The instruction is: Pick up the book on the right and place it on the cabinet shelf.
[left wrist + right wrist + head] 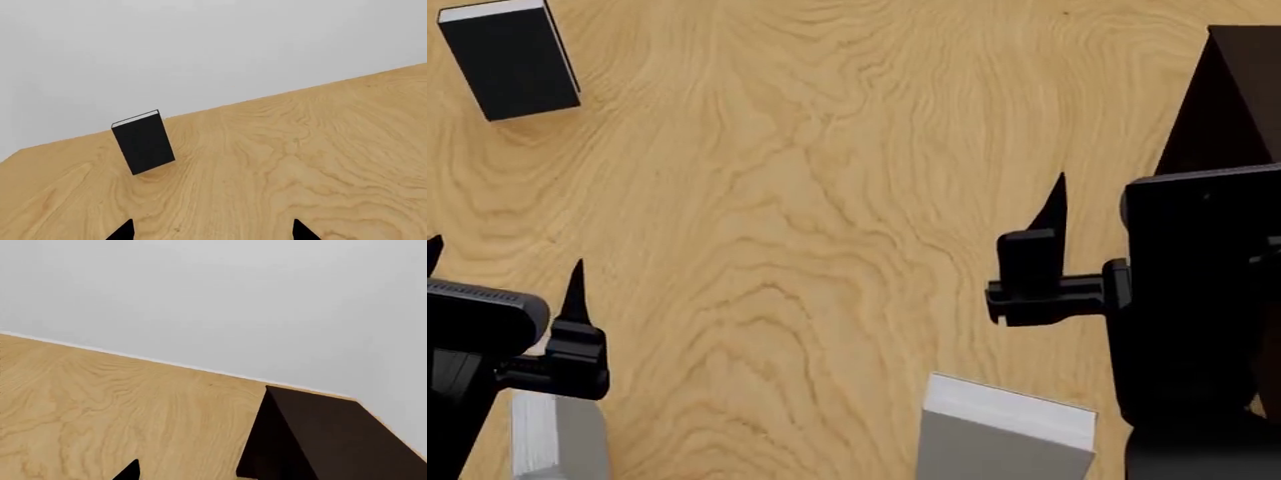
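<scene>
The book (1004, 442), light grey with white page edges, lies at the near edge of the head view, right of centre. My right gripper (213, 474) hovers beyond it, open and empty. One fingertip (1056, 205) shows; the other is hidden behind the wrist. The very dark brown cabinet (1234, 95) (330, 437) stands just right of that gripper. Only its outer boards show, so the cabinet shelf itself cannot be made out. My left gripper (505, 262) (213, 232) is open over bare wood at the near left.
A black book (510, 58) (143, 142) stands upright at the far left of the wooden table (827, 200). Another grey book (557, 437) lies at the near left, partly under my left arm. A pale wall (213, 300) rises behind the table.
</scene>
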You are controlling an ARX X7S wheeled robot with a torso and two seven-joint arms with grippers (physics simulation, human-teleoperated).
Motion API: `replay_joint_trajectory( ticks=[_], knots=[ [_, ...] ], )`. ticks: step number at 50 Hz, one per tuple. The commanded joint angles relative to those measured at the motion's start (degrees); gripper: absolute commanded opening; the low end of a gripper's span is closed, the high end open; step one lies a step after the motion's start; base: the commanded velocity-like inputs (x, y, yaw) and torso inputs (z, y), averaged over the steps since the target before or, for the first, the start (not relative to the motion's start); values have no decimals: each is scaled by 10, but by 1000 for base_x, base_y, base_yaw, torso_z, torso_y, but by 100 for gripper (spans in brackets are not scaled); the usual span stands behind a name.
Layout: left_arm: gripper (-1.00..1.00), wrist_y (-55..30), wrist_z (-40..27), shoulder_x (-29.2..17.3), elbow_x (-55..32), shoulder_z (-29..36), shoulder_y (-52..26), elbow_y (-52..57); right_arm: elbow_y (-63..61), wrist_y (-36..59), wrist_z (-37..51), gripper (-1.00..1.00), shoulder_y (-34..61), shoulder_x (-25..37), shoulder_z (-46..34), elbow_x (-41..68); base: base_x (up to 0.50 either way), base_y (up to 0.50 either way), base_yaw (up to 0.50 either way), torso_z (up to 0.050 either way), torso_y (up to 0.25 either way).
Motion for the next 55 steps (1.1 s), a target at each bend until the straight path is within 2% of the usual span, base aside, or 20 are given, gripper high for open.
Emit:
replay_joint_trajectory(
  ticks=[1, 24, 32, 36, 40, 45, 48, 55],
  knots=[
    [100, 0, -2, -6, -2, 2, 8, 8, -31, 36, -6, 100, 6, 14, -8, 5, 0, 0, 0, 0, -250],
    [100, -3, -10, -12, -3, 5, 3, 3, -167, 223, -48, 100, 32, 85, -59, 38, -1, 0, 0, 0, -21],
    [100, -8, -12, -21, 4, 15, -10, 0, -198, 266, -61, 100, 37, 109, -87, 55, 0, 0, 0, 0, 0],
    [100, -6, -13, -22, 5, 18, -13, -2, -208, 283, -55, 100, 41, 114, -77, 83, 0, 0, 0, 0, 0],
    [100, -3, -14, -23, 6, 20, -11, -4, -201, 283, 9, 100, 48, 138, -65, 189, 0, 0, 0, 0, 0],
    [100, -5, -15, -25, 5, 19, -11, -1, -174, 283, 160, 100, 83, 186, -64, 408, 0, 0, 0, 0, 0],
    [100, -6, -16, -25, 5, 19, -10, 2, -146, 283, 255, 100, 113, 219, -92, 515, 0, 0, 0, 0, 0],
    [100, -8, -17, -25, 3, 19, -10, 5, -102, 280, 398, 100, 175, 249, -132, 702, 0, 0, 0, 0, 0]
  ],
)
